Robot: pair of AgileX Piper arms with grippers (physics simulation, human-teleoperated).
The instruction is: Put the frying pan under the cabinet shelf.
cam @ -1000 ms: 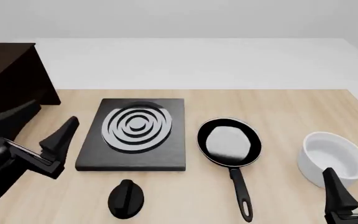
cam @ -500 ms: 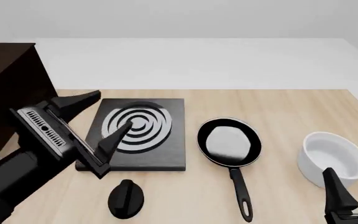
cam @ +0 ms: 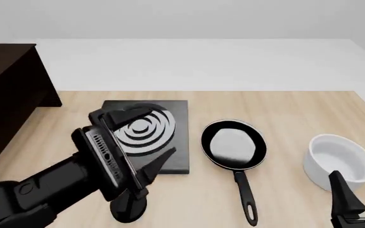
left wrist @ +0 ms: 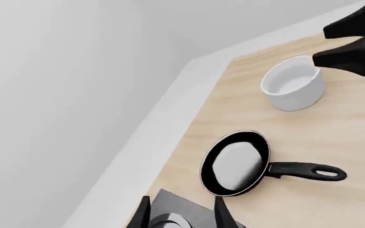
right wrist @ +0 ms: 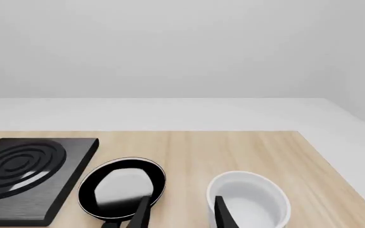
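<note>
Well, starting at the left edge of the table (cam: 55,123), the cabinet (cam: 8,95) stands dark and tall, with its recess facing the table's middle. That is where the pan has to end up, and nothing lies under its top board as far as I can see.

My left gripper (cam: 138,137) hangs over the stove (cam: 176,159), fingers spread and holding nothing, aimed toward the pan. Just below it, near the table's front edge, a black knob (cam: 127,209) sits half hidden by my wrist. My worry is that if I swing low I will clip the knob or drag across the stove's raised edge.

Right of the stove, toward the middle of the table, lies the frying pan (cam: 233,145), flat on the wood, its long handle (cam: 244,194) pointing at the front edge. The handle is thin and looks slick; I judge a pinch near the loop would let the pan droop and twist out. Carrying it leftward means crossing the stove, so a low carry could catch the rim there. The recess also looks low, and a tilted pan could knock the top board.

Farther right, near the right edge, the white bowl (cam: 338,161) stands well apart from the pan. My right gripper (cam: 360,197) rests at the front right corner just before the bowl, fingers apart and empty; a careless reach from there would shove the bowl.
</note>
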